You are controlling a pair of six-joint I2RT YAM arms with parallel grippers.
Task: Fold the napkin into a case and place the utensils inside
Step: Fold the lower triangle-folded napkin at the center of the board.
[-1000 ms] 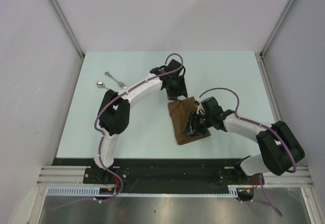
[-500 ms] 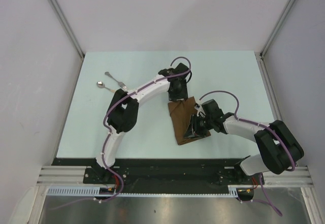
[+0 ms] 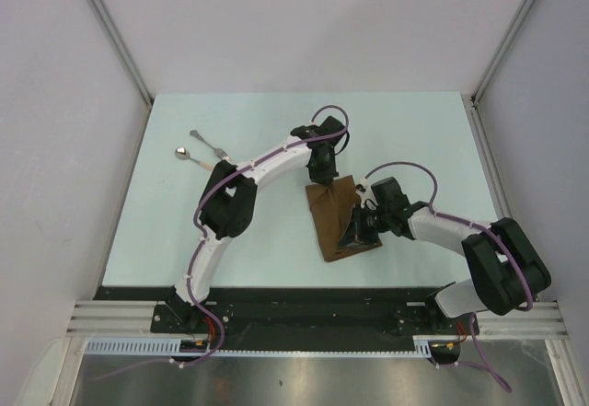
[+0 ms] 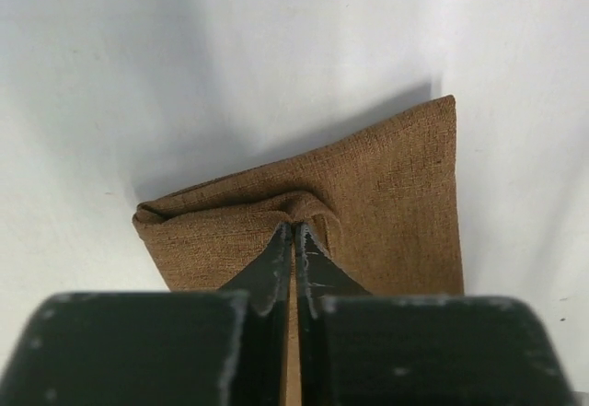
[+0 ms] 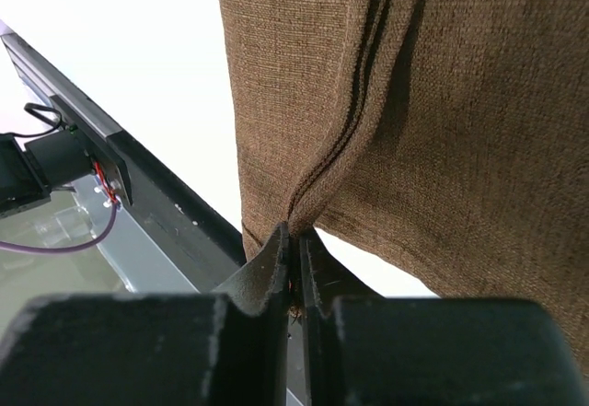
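Note:
The brown napkin (image 3: 329, 222) lies folded into an oblong in the middle of the table. My left gripper (image 3: 324, 179) is at its far end, shut, with a small ridge of the napkin (image 4: 396, 194) pinched between its tips (image 4: 294, 231). My right gripper (image 3: 357, 233) is at the cloth's front end near the left corner, shut on a gathered fold of the napkin (image 5: 479, 121), which puckers at the tips (image 5: 294, 236). The utensils lie far left: a silver fork (image 3: 210, 143) and a spoon (image 3: 190, 156), both apart from the arms.
A black rail (image 3: 304, 307) with cabling runs along the table's near edge, and the rail (image 5: 101, 162) also shows just beyond the napkin's corner. White walls with metal posts (image 3: 110, 33) close in the table on three sides.
Both grippers have closed onto the napkin, each bunching up a bit of cloth. The left arm has come down a little, onto the cloth's far end.

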